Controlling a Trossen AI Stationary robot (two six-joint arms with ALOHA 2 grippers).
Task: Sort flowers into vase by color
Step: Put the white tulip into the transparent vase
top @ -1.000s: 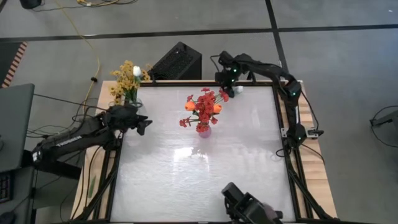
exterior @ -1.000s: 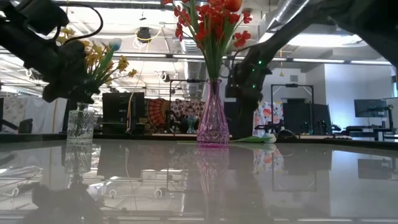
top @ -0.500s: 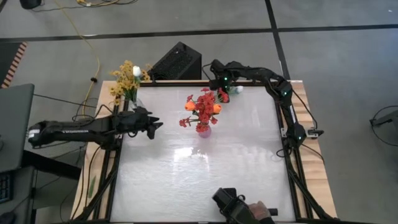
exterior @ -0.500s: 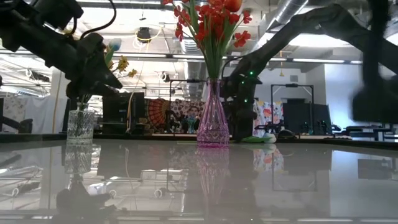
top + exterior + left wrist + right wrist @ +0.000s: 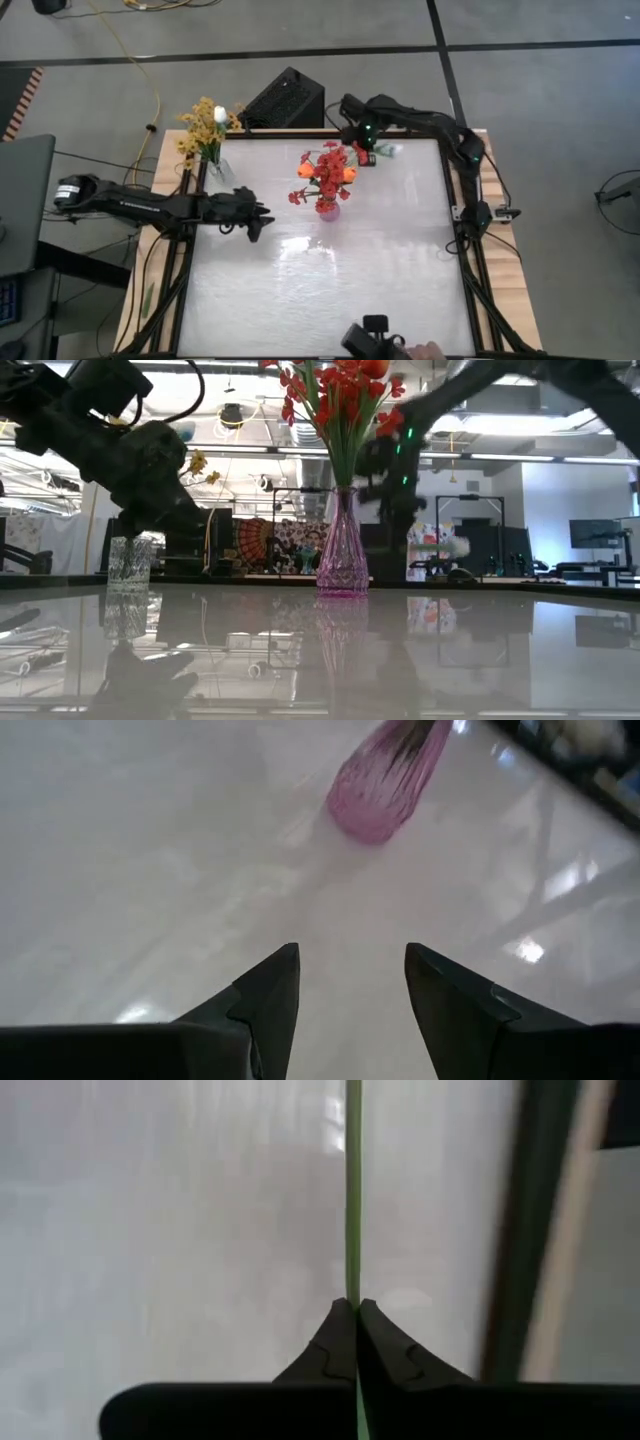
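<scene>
Right hand (image 5: 366,146) at the far edge of the bench (image 5: 330,290), toward the far right corner; fingers pinched shut on a thin green stem (image 5: 352,1190), plain in the right wrist view, where the stem runs straight out from between the fingertips; the bloom at its end shows as a pale white bud (image 5: 386,150) just beside the hand in the high view, and in the low view it seems to hang clear of the bench top, so I judge the flower is just lifted, though contact cannot be ruled out.

Left hand (image 5: 258,221) reaches in over the left half of the bench, fingers apart and holding nothing; bare bench surface shows between them in its wrist view, with the pink vase (image 5: 388,780) ahead of it.

State of sorting, as far as can be seen: pink vase stands near the middle of the bench toward the far edge and carries the red flowers (image 5: 328,170), with an orange bloom (image 5: 305,169) among them; clear glass vase (image 5: 129,563) at the far left corner carries the yellow sprays (image 5: 200,125) plus one white bud (image 5: 220,114); no other loose flowers visible on the bench.

Judgement: task is near its end; the white flower in the right hand looks to be the last one, and it probably belongs with the other white bud in the clear vase; that vase sits across the bench from the right arm, so a handover to the empty left hand seems likely.
</scene>
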